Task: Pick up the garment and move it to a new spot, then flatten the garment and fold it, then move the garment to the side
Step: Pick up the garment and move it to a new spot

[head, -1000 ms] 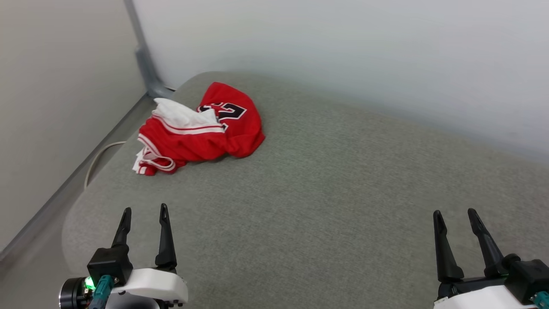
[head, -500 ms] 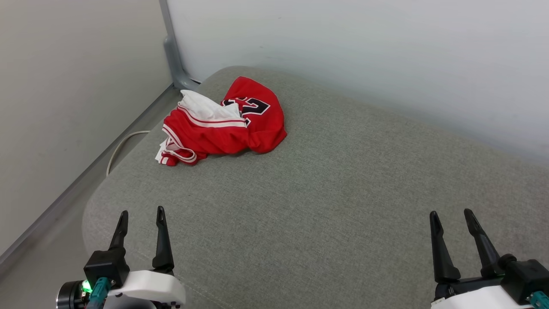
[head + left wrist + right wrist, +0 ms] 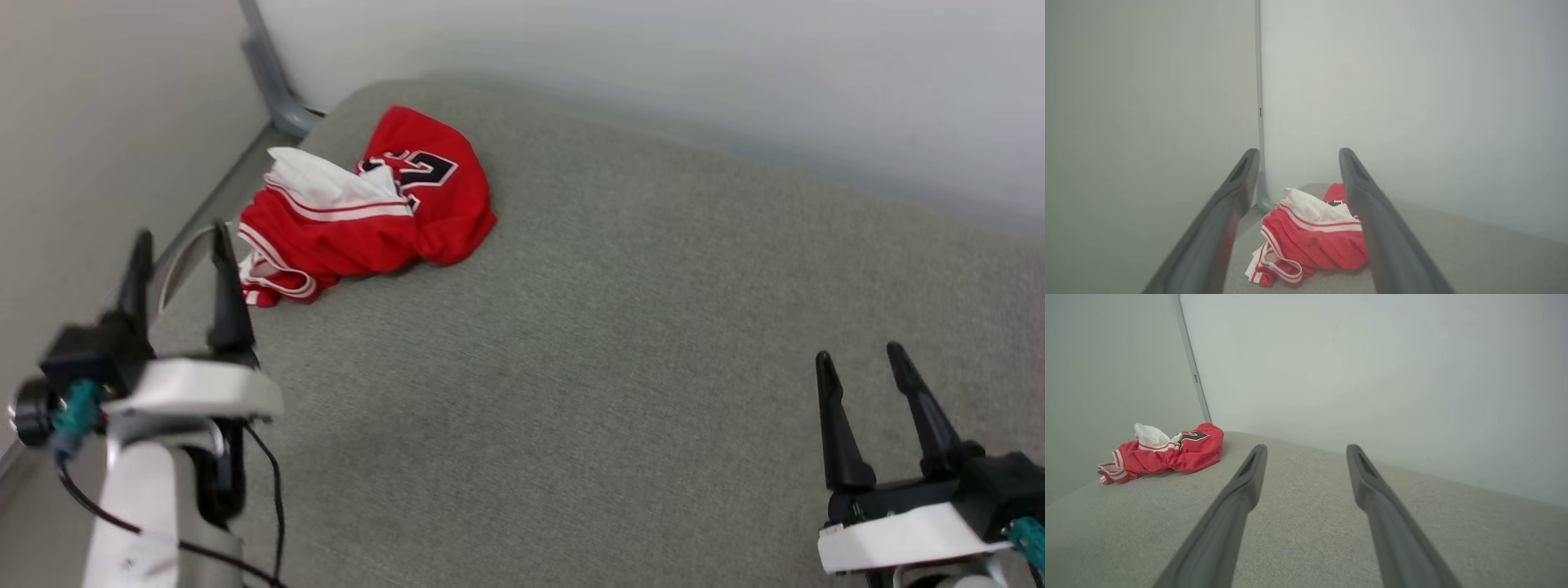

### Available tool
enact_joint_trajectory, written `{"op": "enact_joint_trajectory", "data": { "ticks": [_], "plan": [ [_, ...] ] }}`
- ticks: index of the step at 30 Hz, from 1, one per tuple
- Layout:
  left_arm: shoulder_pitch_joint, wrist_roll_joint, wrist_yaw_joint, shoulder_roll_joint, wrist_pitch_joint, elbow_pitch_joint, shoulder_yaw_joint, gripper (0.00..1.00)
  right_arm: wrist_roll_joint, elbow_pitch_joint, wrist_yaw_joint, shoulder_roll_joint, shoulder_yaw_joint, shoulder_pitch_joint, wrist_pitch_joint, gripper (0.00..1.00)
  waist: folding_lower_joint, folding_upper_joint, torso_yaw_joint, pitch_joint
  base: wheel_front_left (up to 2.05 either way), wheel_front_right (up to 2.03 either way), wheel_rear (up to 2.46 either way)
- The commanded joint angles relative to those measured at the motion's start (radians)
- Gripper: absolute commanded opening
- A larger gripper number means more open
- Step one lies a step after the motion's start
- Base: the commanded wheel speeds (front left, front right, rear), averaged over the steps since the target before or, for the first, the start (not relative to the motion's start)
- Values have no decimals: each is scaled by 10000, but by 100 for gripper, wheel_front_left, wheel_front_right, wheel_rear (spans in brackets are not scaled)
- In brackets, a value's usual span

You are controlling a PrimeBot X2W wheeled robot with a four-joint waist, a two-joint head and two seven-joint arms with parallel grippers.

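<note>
Short of the garment [image 3: 367, 220], left fingers [image 3: 227, 302] apart, empty.

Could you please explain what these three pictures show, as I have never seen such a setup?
This is a wheeled robot with two arms. The wide picture comes from a camera on its head, looking down at a grey padded surface. The left gripper is raised at the left; the right gripper is at the lower right. The other two pictures come from cameras on the wrists, each looking along that arm's two dark fingers. Both sets of jaws stand apart and hold nothing. On the surface lies a crumpled red garment with white parts, near its far left corner; the left wrist camera frames it between the fingers.
</note>
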Motion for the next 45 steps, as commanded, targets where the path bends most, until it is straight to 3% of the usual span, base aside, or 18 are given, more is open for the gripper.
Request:
{"op": "enact_joint_trajectory", "data": {
  "ticks": [1, 10, 16, 21, 27, 33, 40, 45],
  "plan": [
    [-617, 7, -88, 99, -31, 31, 151, 100, -159, -151, -7, 11, -27, -295, -21, 100, 0, 0, -473, 644, 0, 0, 0],
    [-3160, -298, -483, 1187, -30, 859, 716, 100, -888, -1019, -7, 10, -66, -1165, -21, 100, 0, 0, -1448, 2481, 0, 0, 0],
    [-4661, -1307, -642, 2149, 573, 2238, 501, 100, -1247, -1593, -7, 10, -128, -1526, -21, 100, 0, 0, -1795, 3359, 0, 0, 0],
    [-5588, -2948, -646, 2988, 2381, 3087, -146, 100, -1432, -1961, -7, 10, -143, -1798, -21, 100, 0, 0, -1945, 3971, 0, 0, 0],
    [-6072, -5237, -649, 4066, 5612, 3764, -1042, 100, -1587, -2271, -7, 10, -118, -2070, -21, 100, 0, 0, -2131, 4483, 0, 0, 0],
    [-6361, -6595, -651, 4859, 8129, 4180, -1734, 100, -1731, -2538, -7, 8, -99, -2308, -21, 100, 0, 0, -2300, 4960, 0, 0, 0],
    [-6618, -7232, -652, 5143, 9822, 5166, -2354, 100, -1750, -2610, -7, 8, -24, -2494, -21, 100, 0, 0, -2472, 5388, 0, 0, 0],
    [-6553, -7132, -648, 4861, 10343, 6042, -3032, 100, -1698, -2572, -7, 8, -42, -2577, -21, 100, 0, 0, -2509, 5552, 0, 0, 0]
  ]
}}
